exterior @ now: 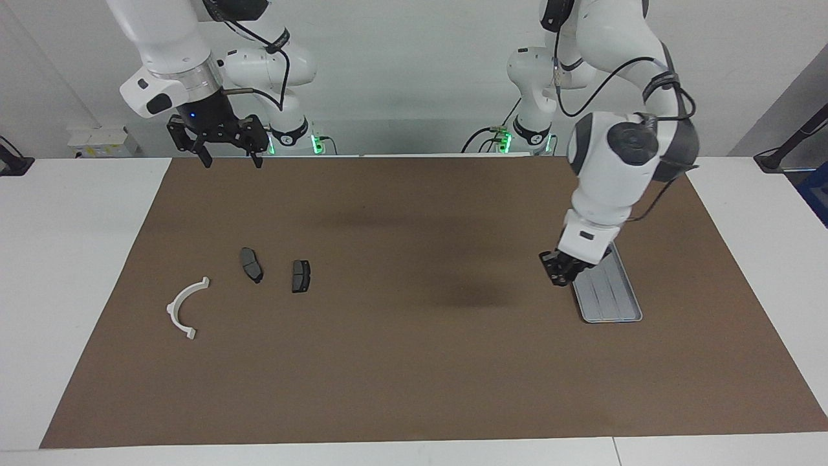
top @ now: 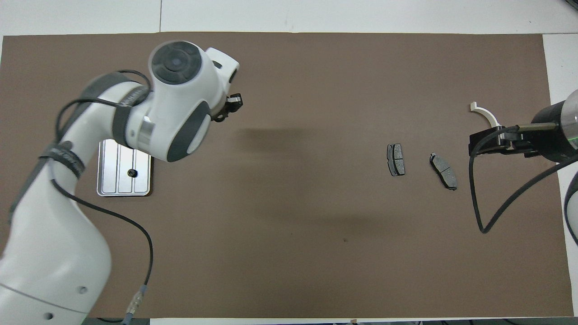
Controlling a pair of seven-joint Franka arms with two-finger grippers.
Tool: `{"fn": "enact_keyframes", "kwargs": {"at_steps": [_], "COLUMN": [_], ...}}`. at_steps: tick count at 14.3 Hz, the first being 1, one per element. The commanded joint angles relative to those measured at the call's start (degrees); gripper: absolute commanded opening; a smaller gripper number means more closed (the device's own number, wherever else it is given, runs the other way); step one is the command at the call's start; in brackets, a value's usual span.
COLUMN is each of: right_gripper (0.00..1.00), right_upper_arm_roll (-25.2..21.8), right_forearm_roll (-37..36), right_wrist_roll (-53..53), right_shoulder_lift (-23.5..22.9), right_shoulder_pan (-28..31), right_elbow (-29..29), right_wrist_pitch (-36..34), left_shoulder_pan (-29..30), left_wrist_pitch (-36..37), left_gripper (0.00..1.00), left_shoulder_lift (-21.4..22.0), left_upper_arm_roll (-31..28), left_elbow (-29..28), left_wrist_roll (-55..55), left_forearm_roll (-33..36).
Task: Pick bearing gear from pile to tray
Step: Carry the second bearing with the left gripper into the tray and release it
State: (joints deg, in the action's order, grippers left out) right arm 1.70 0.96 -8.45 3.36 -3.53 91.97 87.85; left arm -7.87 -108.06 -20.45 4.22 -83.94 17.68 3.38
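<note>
My left gripper (exterior: 561, 278) (top: 227, 110) hangs above the mat right beside the tray (exterior: 613, 299) (top: 113, 174), at its edge toward the right arm's end. It is shut on a small black bearing gear. Another black gear (top: 132, 172) lies in the tray; the arm hides it in the facing view. Of the pile, a white arc bracket (exterior: 184, 307) (top: 487, 117) and two dark plates (exterior: 251, 264) (top: 396, 159) lie toward the right arm's end. My right gripper (exterior: 231, 159) (top: 484, 144) waits open, high over the mat's edge by its base.
A large brown mat (exterior: 414, 375) (top: 316, 271) covers most of the white table. A black cable (top: 483, 198) loops down from the right arm over the mat near the plates.
</note>
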Motion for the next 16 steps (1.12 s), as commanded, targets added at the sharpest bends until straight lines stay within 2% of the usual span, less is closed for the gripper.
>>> {"fn": "enact_keyframes", "kwargs": {"at_steps": [1,3,7,13,16], "right_gripper": [1.0,1.0,1.0,1.0,1.0], "right_upper_arm_roll": [-0.1,-0.1,0.0,-0.1,-0.1], "right_forearm_roll": [0.4,0.4,0.6,0.5,0.3], "right_wrist_roll": [-1.2,-1.3,-1.4,-1.0,-1.0], "right_shoulder_lift": [0.4,0.3,0.3,0.2,0.2], "right_shoulder_pan": [-0.2,-0.3,-0.3,0.3,0.2], "right_elbow": [0.9,0.9,0.9,0.9,0.9], "right_wrist_pitch": [1.0,1.0,1.2,2.4,2.4], "left_shoulder_pan": [8.9,13.0,14.6,13.7,12.4], "left_wrist_pitch": [-2.9,-8.9,-22.6,-30.1,-29.8], "left_gripper": [0.04,0.04,0.04,0.04,0.04], "left_shoulder_lift": [1.4,2.2,3.9,3.9,4.5], "left_upper_arm_roll": [0.6,0.4,0.4,0.4,0.4], "left_elbow": [-4.6,-10.1,-24.0,-30.0,-31.3], "left_wrist_roll": [-13.9,-20.4,-21.8,-19.4,-17.4], "left_forearm_roll": [-2.6,-3.4,-3.4,-3.5,-3.5]}}
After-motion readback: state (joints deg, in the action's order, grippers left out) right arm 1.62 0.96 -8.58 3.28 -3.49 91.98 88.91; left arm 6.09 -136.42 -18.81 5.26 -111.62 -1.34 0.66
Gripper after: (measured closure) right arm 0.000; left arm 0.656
